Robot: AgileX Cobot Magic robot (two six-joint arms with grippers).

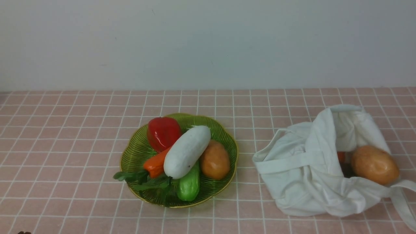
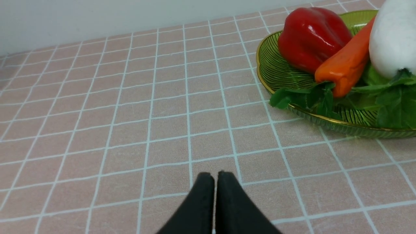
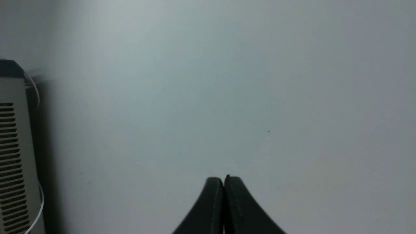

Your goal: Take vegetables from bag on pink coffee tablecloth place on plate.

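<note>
The yellow-green plate [image 1: 136, 152] sits mid-table on the pink coffee tablecloth [image 1: 65, 146]. Vegetables lie piled on it: a white radish [image 1: 187, 151] on top, a red pepper [image 1: 162, 132], a carrot [image 1: 156, 162], a cucumber [image 1: 189, 185], a potato [image 1: 215, 161] and green leaves [image 1: 143, 180]. The white bag [image 1: 305, 172] lies at the right with its mouth open and another potato [image 1: 373, 164] in the opening. My left gripper [image 2: 214, 175] is shut and empty, low over the cloth to the plate's [image 2: 276, 68] left. My right gripper [image 3: 223, 179] is shut and empty, facing a plain wall.
A pale wall [image 1: 208, 42] runs behind the table's far edge. A vented grey box [image 3: 13, 146] with a thin cable stands by the wall in the right wrist view. The bag's strap [image 1: 403, 201] trails toward the front right corner.
</note>
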